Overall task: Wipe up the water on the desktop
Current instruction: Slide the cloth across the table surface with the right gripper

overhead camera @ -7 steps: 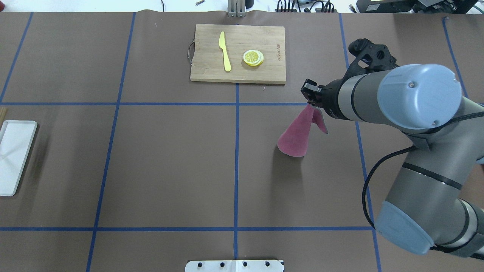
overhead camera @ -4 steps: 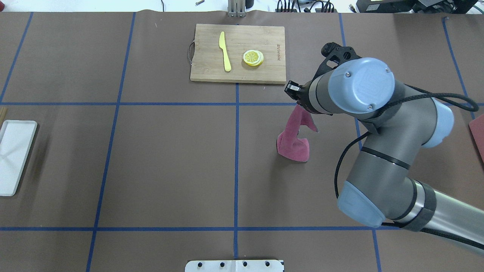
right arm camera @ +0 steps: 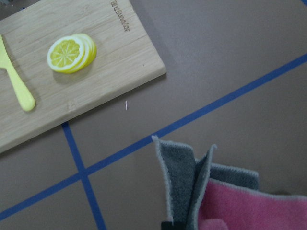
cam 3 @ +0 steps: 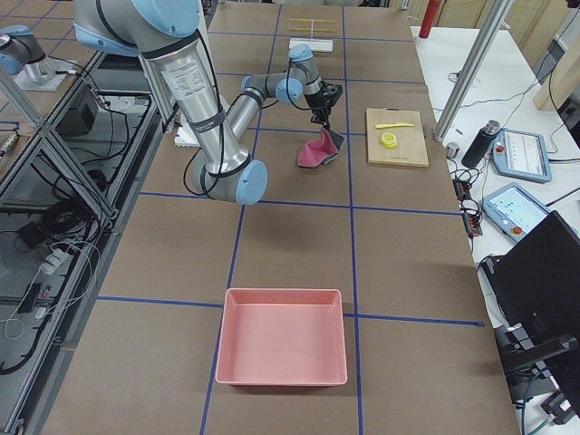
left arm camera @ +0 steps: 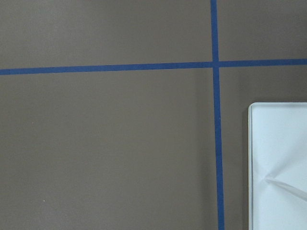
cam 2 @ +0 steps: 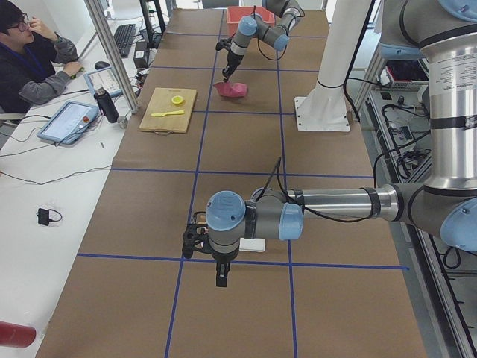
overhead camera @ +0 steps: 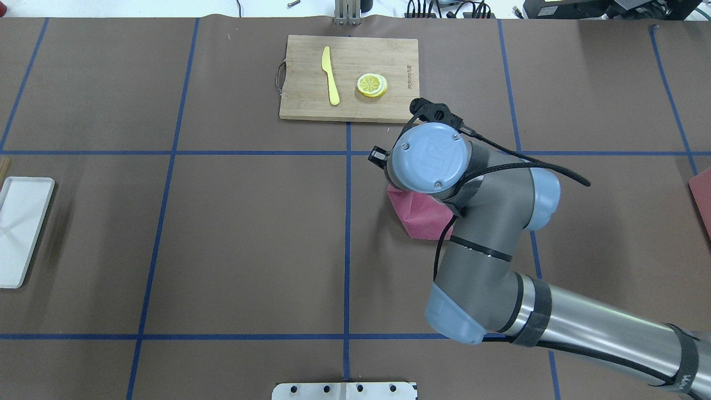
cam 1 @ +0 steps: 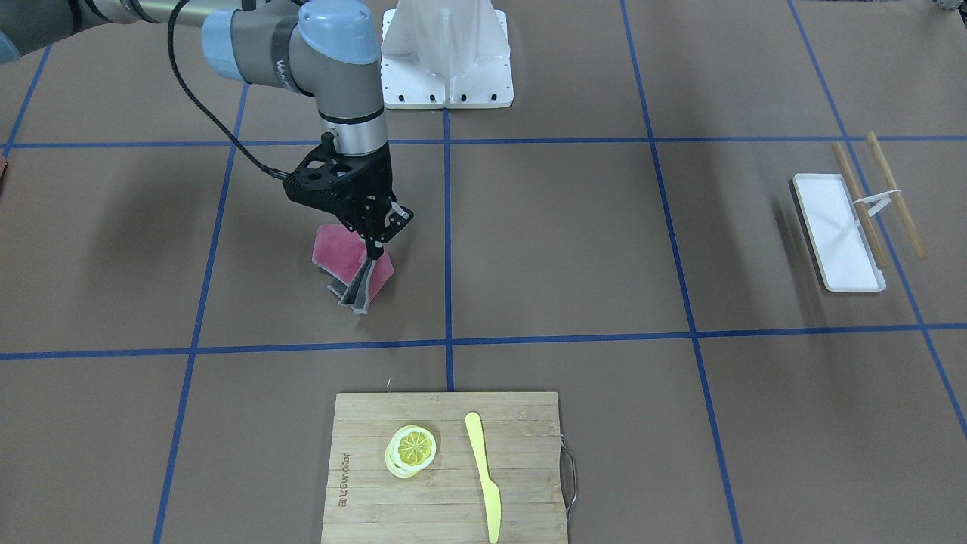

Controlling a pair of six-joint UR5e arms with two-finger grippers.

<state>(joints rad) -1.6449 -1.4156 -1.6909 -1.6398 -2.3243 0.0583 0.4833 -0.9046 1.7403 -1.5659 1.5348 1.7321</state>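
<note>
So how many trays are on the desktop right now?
2. A white tray sits at the left-arm end of the desktop, a pink tray at the right-arm end. No others show in any view.

A long brown desktop (cam 2: 246,149) taped with blue lines fills a workshop bay framed by aluminium posts (cam 2: 113,52). Along one side runs a white side desk (cam 2: 30,253) strewn with cables, where a person (cam 2: 30,52) sits beside a keyboard (cam 2: 123,39) (a black bottle (cam 2: 106,104) stands near the desk's edge). On the opposite side a pale grey floor (cam 3: 23,263) carries loose cables, and the light is even, casting only soft shadows.
</note>
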